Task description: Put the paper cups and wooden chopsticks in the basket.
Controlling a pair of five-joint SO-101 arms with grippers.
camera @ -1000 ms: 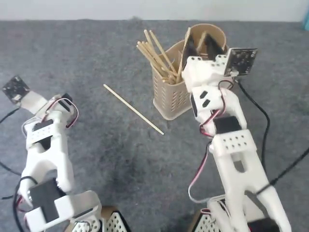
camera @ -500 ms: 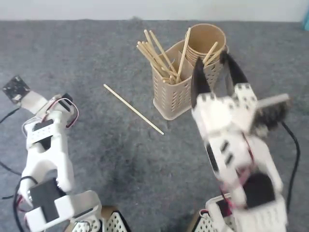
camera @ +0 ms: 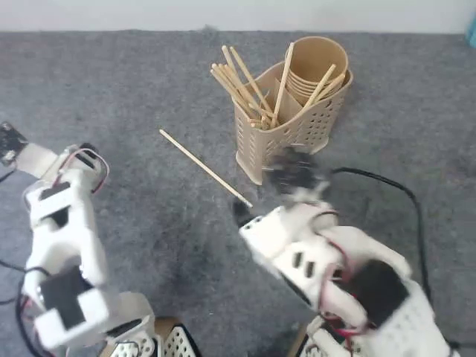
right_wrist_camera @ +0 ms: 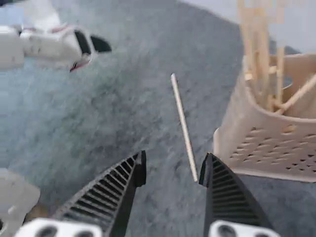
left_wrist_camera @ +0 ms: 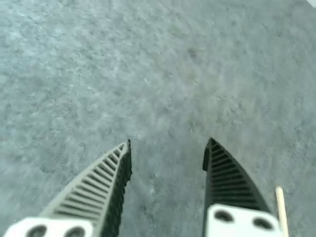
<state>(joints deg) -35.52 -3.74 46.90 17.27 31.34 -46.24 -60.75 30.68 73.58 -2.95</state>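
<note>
Chopstick, one only, lies loose on the grey surface; the other elements are listed from near to far.

Nearest, the right end effector hangs well above the surface, jaws spread and nothing between them. The stick's near end lies just beyond its fingertips.

The left end effector, likewise released and empty, hovers over the fabric well to the side. A pale stick end sits beside one finger (probably the far tip of the same chopstick).

Farthest, the basket stands upright. A bundle of chopsticks fills one compartment and nested paper cups the other, with two sticks leaning beside the cups.

Progress is judged nearly complete: cups and most sticks are stowed, and the single loose stick is left to grasp, lift and drop in.

The high view supplies the basket's contents and the stick's whole length. The right wrist view supplies the jaw gap and its line-up with the stick.
</note>
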